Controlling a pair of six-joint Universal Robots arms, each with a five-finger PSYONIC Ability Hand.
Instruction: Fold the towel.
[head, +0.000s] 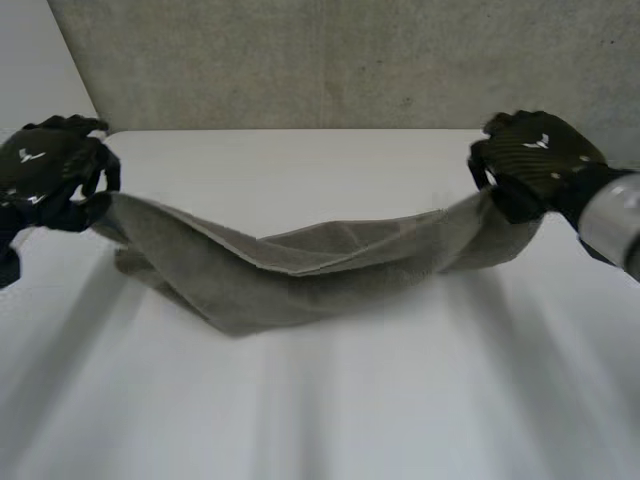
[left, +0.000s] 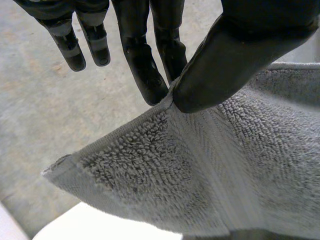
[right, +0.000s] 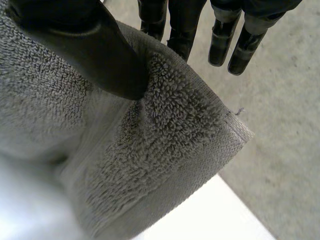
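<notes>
A grey terry towel (head: 290, 265) hangs stretched between my two hands above the white table (head: 330, 400), sagging in the middle, where its lower fold rests on the tabletop. My left hand (head: 50, 170) holds the towel's left end; in the left wrist view its thumb (left: 235, 65) pinches the towel (left: 200, 165) near a corner against the fingers (left: 150, 75). My right hand (head: 535, 160) holds the right end; in the right wrist view its thumb (right: 95, 55) presses a towel (right: 160, 145) corner against the fingers (right: 180, 30).
A grey wall (head: 350, 60) stands behind the table's far edge. The grey wall lies beyond the left hand, and the grey wall (right: 280, 125) shows beyond the table edge by the right hand.
</notes>
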